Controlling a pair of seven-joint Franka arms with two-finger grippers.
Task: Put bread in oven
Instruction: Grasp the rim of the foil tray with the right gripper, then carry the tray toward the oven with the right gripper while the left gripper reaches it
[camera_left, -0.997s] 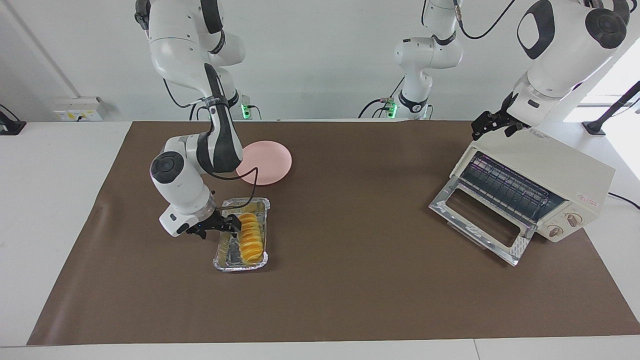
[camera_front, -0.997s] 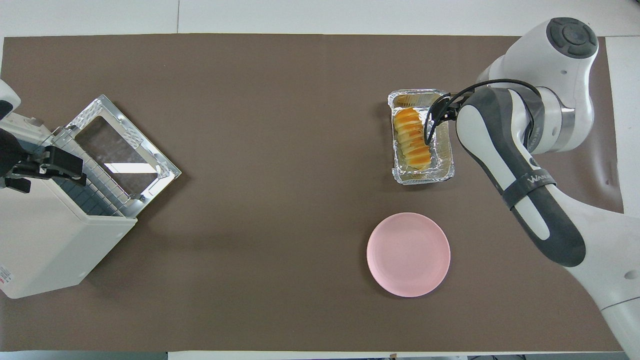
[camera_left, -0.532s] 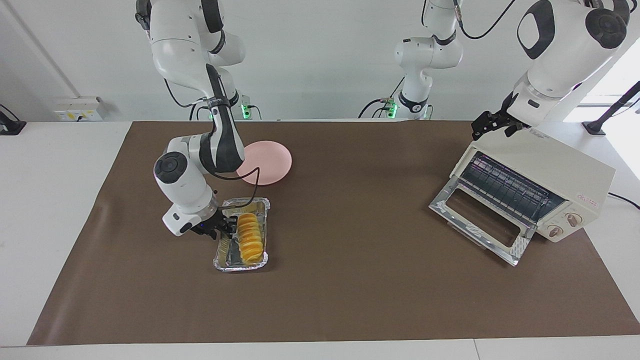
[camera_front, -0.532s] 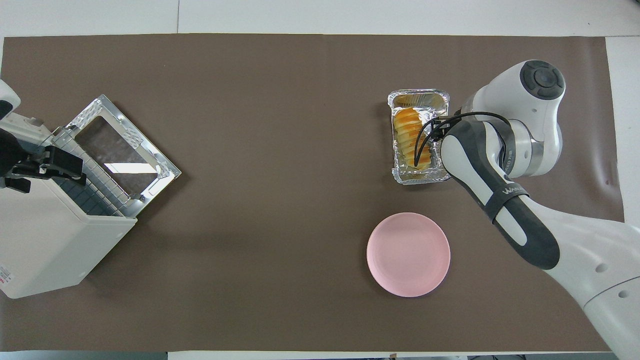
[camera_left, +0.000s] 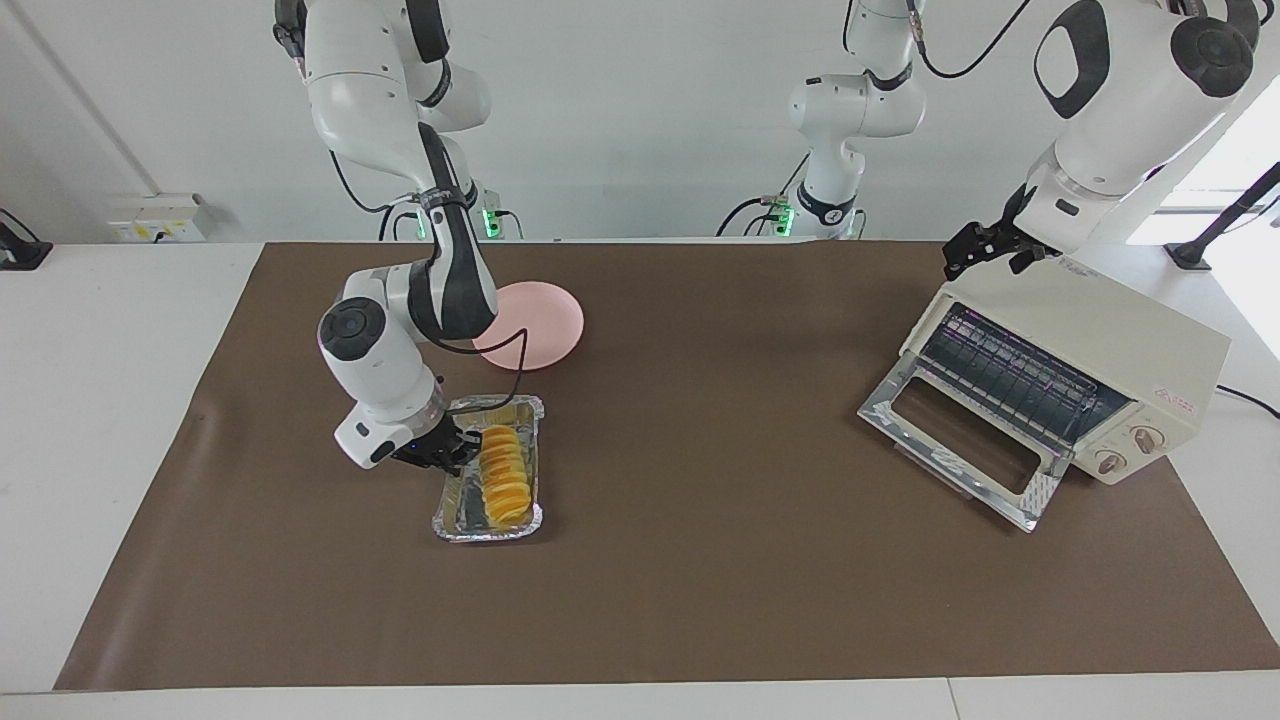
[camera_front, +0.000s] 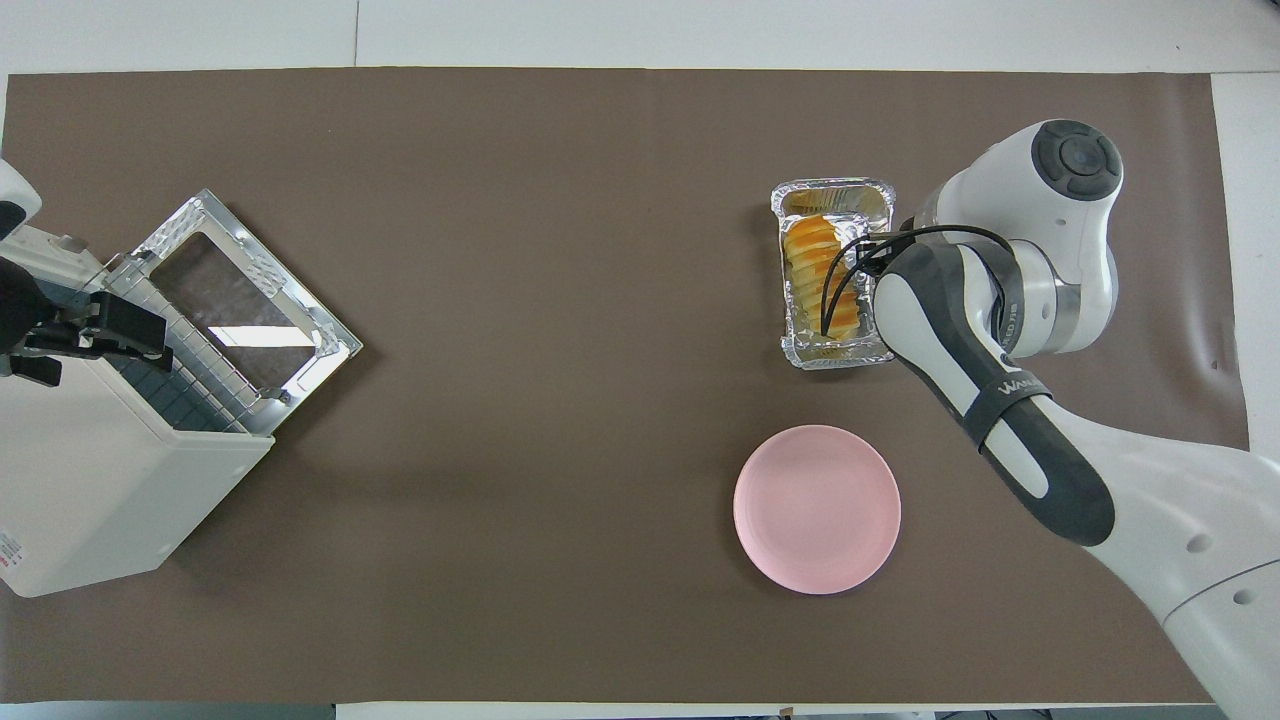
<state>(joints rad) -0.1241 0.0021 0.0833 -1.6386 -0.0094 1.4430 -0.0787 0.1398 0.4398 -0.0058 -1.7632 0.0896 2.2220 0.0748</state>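
The bread (camera_left: 503, 474) lies in the foil tray (camera_left: 488, 526), far from the open oven (camera_left: 1080, 370). The right end effector (camera_left: 462, 447) has just been clenched on the tray's rim; the tray was nudged. The left end effector (camera_left: 985, 250), released, waits over the oven.

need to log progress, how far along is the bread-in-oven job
Done: the oven door is dropped open. In hand: the right gripper has shut at the foil tray's edge beside the bread. Left: carrying the bread to the rack. The left gripper waits over the oven.
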